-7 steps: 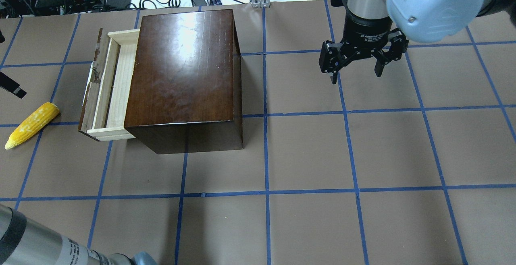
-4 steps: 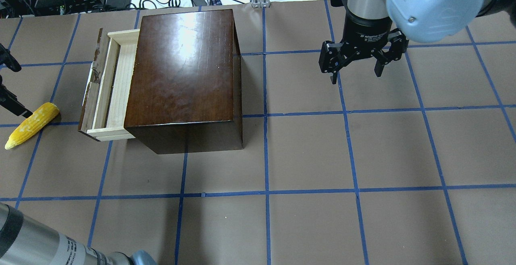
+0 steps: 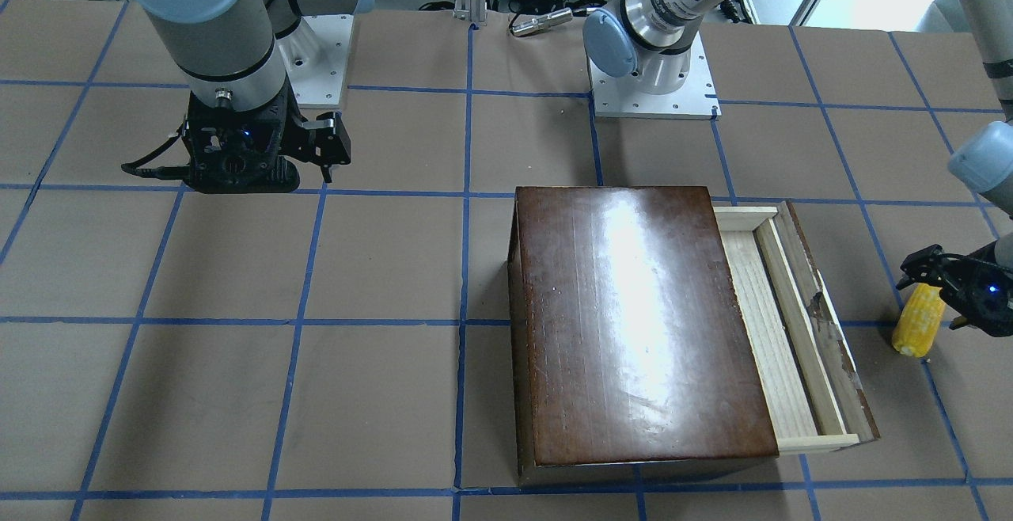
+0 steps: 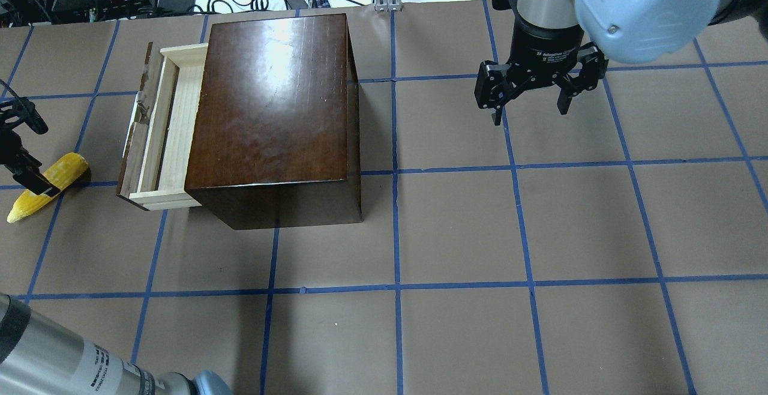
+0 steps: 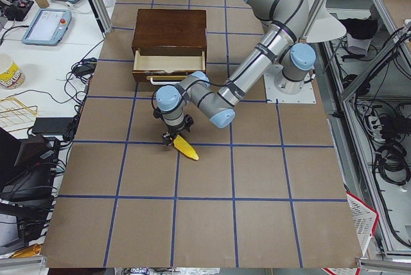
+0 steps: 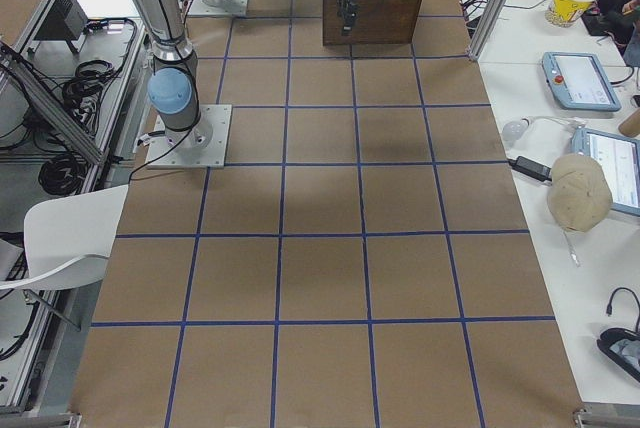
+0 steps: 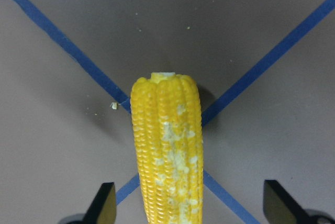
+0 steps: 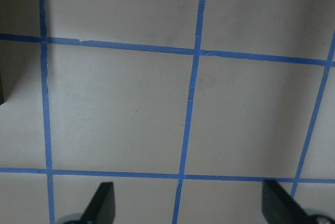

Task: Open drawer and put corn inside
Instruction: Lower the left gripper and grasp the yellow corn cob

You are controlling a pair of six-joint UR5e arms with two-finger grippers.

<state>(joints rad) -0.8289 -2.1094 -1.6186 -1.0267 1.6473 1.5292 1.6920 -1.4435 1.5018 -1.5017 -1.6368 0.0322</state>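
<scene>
Left gripper (image 4: 35,156) has dropped astride the corn (image 4: 67,167); open drawer (image 4: 180,131) shows bare wood.

The corn (image 7: 167,150) is bright yellow with pale whitish patches among its kernel rows. The drawer (image 4: 180,119) is pale wood with a chipped dark-brown front; its box (image 4: 270,101) is glossy dark brown. The brown counter (image 4: 456,227) carries a grid of blue tape (image 4: 396,227).

Brown table (image 4: 456,233) with blue tape grid (image 4: 396,233), dark wooden box (image 4: 270,101) and corn (image 4: 67,166) on it.
</scene>
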